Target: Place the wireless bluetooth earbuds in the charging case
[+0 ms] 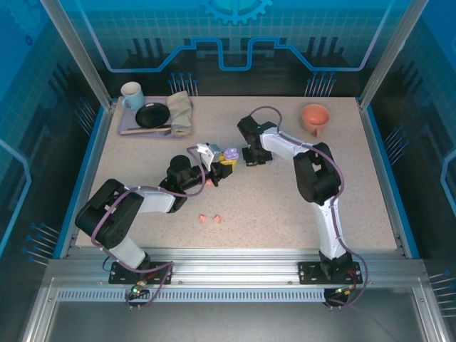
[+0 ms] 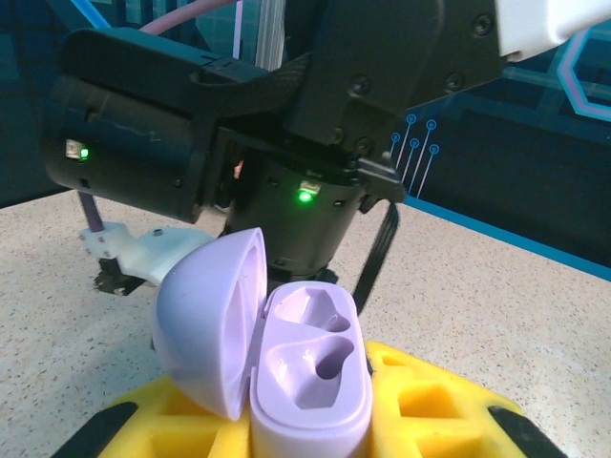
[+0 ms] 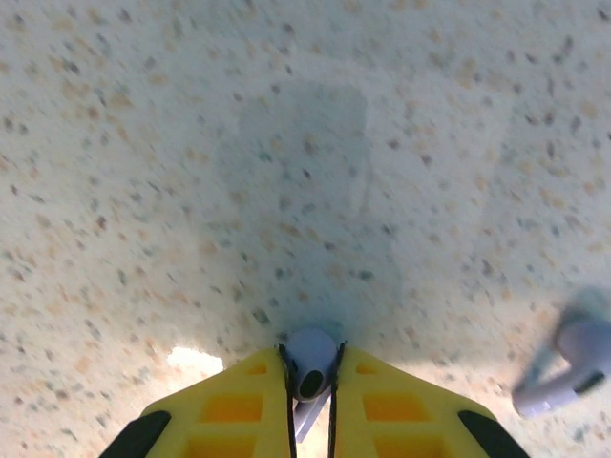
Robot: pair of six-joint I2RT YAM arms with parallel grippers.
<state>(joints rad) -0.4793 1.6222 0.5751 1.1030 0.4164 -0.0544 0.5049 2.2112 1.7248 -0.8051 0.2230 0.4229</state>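
The lilac charging case [image 2: 310, 382] stands open between the yellow fingers [image 2: 430, 401] of my left gripper [image 2: 310, 405], which is shut on it. Its lid [image 2: 205, 320] hangs to the left and both sockets are empty. From above, the case [image 1: 230, 154] sits mid-table in my left gripper [image 1: 222, 164]. Just to its right, my right gripper [image 1: 251, 159] points down at the table. It [image 3: 311, 370] is shut on a lilac earbud [image 3: 311, 358] at the tabletop. A second lilac earbud [image 3: 573, 367] lies on the table to the right. Two salmon-pink earbuds [image 1: 209, 218] lie nearer the front.
A tray [image 1: 128, 130] at the back left carries a mug [image 1: 132, 95], a black plate [image 1: 152, 115] and a folded cloth [image 1: 181, 112]. An orange cup [image 1: 314, 117] stands at the back right. The right arm's wrist [image 2: 305, 143] looms close behind the case.
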